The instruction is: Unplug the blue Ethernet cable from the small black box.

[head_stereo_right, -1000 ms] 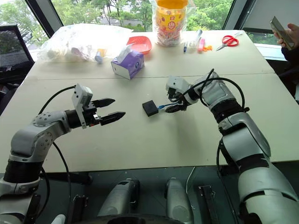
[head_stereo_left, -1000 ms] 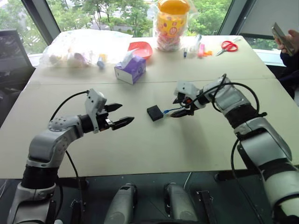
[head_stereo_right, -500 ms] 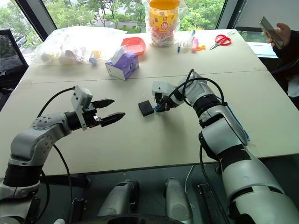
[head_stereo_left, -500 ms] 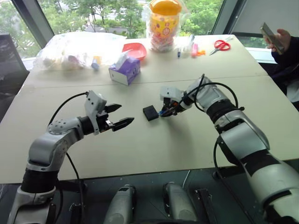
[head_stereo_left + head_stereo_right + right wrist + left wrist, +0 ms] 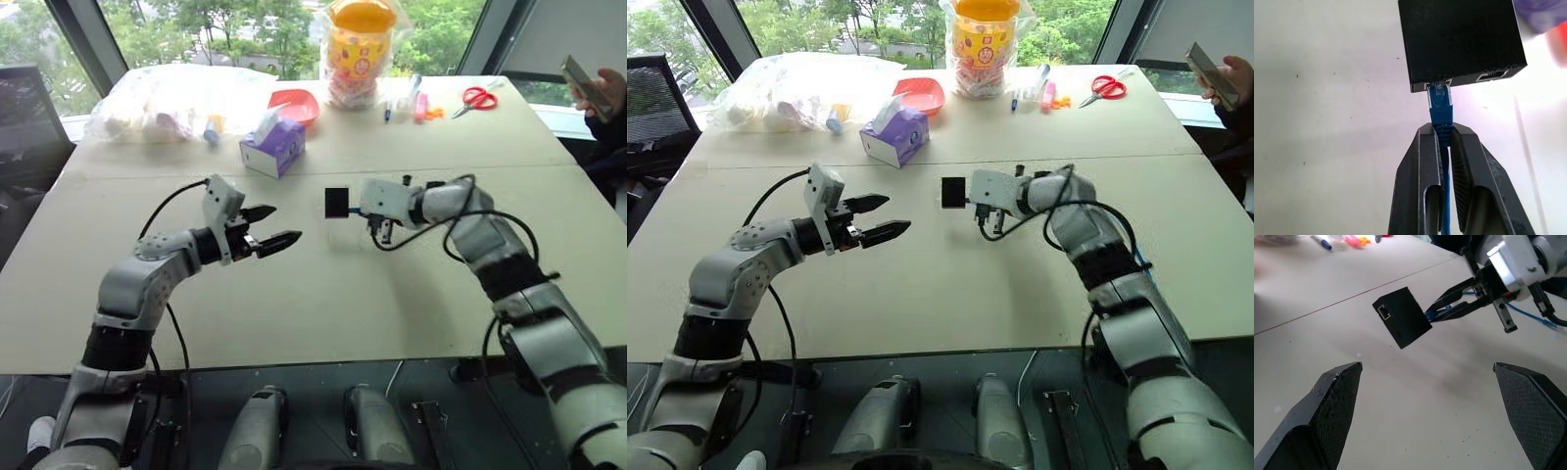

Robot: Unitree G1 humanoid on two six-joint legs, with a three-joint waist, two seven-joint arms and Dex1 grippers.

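The small black box (image 5: 337, 203) hangs tilted in the air above the middle of the table, casting a shadow beneath it. The blue Ethernet cable (image 5: 1441, 105) is plugged into a socket in the box's side (image 5: 1462, 41). My right gripper (image 5: 1445, 134) is shut on the cable just behind the plug, and it shows to the right of the box in the head views (image 5: 355, 208). The cable (image 5: 1528, 316) trails back along the right arm. My left gripper (image 5: 279, 225) is open with nothing between its fingers. It points level toward the box (image 5: 1402, 317) from the left, still apart from it.
A purple tissue box (image 5: 275, 145), a red bowl (image 5: 295, 103), a clear bag of items (image 5: 167, 103), a bagged yellow-lidded jar (image 5: 360, 49), markers (image 5: 421, 106) and red scissors (image 5: 479, 97) lie at the table's far side. A person's hand holding a phone (image 5: 593, 88) is at the far right.
My right gripper has shut on the cable beside the plug and lifted, taking the box off the table. My left gripper has moved forward and right toward the box, still open.
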